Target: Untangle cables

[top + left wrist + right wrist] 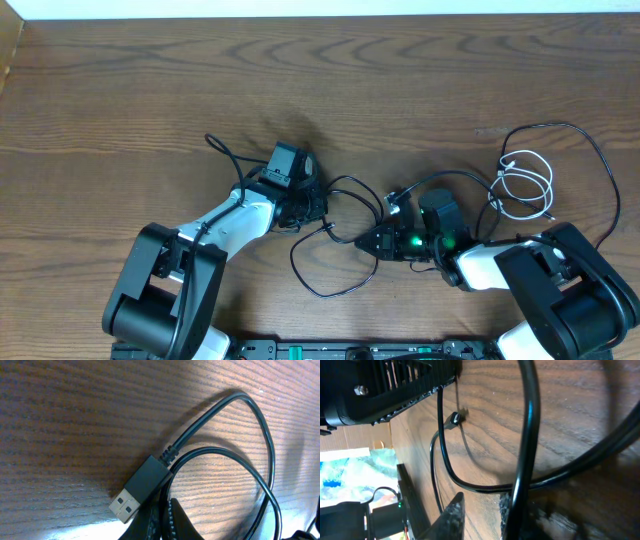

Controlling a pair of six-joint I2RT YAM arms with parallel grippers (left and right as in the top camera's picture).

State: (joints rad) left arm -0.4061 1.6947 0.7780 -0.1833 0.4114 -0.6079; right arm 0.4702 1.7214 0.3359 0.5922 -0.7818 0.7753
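Note:
The black cable [320, 295] loops across the middle of the table, and a further stretch of it arcs round the far right. The white cable [525, 185] lies coiled at the right, apart from both grippers. My left gripper [316, 205] is shut on another strand of the black cable [200, 422], next to its flat USB plug [140, 487], which rests on the wood beside the fingers [177, 520]. My right gripper [362, 240] points left at the central loops. Its fingertips [454, 510] stand a little apart with bare wood between them, and a black strand [527, 435] crosses in front of the right finger.
A small plug end [454, 419] of the black cable lies on the wood just beside the left gripper. The wooden table [400, 70] stretches away behind both arms. Its far edge [330, 16] meets a white wall.

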